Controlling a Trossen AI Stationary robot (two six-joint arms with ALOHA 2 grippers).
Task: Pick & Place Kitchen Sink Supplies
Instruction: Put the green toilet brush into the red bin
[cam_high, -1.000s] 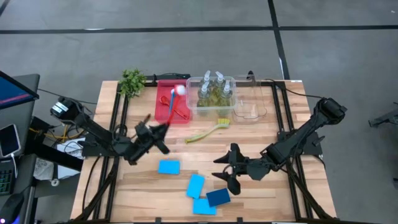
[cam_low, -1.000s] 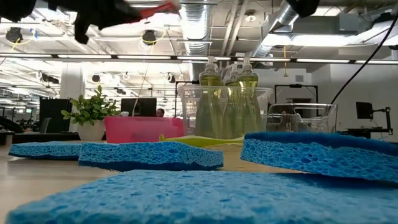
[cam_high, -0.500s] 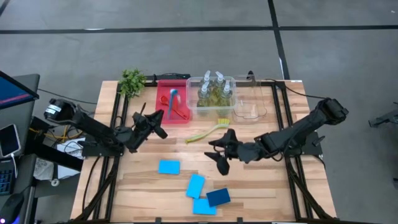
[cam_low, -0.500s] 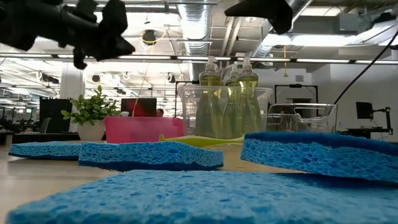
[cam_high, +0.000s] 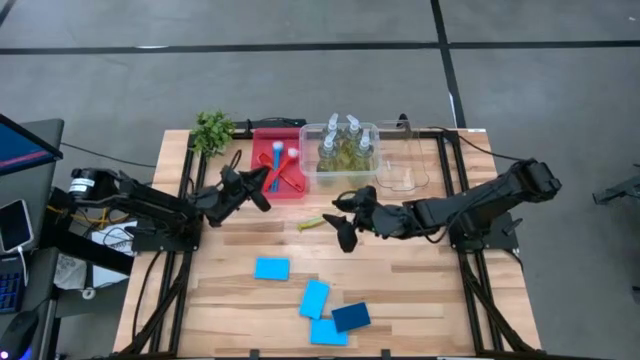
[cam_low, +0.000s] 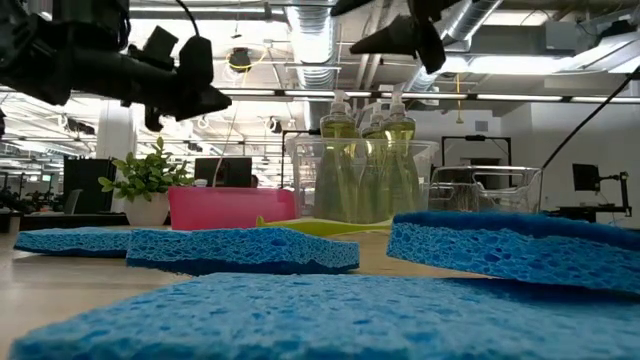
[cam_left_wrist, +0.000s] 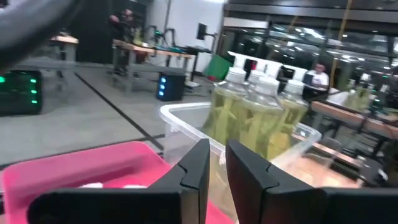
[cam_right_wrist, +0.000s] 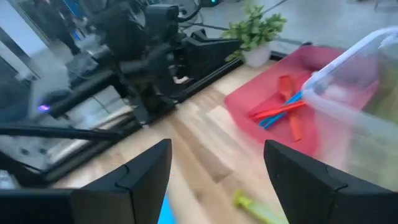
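My left gripper (cam_high: 262, 186) hovers at the near left corner of the red tray (cam_high: 265, 137). Its fingers stand a narrow gap apart with nothing between them (cam_left_wrist: 217, 168). In the tray lie a blue brush (cam_high: 280, 167) and a red brush (cam_high: 288, 178). My right gripper (cam_high: 340, 220) is wide open above the yellow brush (cam_high: 312, 223), which lies flat on the table; its brush end is hidden under the gripper. Three blue sponges (cam_high: 271, 268) (cam_high: 314, 298) (cam_high: 327, 333) and a darker one (cam_high: 351, 317) lie on the near half of the table. Several bottles (cam_high: 345, 148) stand in a clear bin.
A second clear bin (cam_high: 405, 175) stands to the right of the bin with the bottles. A small green plant (cam_high: 213, 130) stands at the far left corner. Bare wood (cam_high: 430, 290) lies on the near right.
My left gripper has swung toward the far edge, up to the red tray. The red brush, raised at its fingers a second ago, now lies in the tray. My right gripper, open throughout, has gone from above the sponges toward the far left, over the yellow brush.
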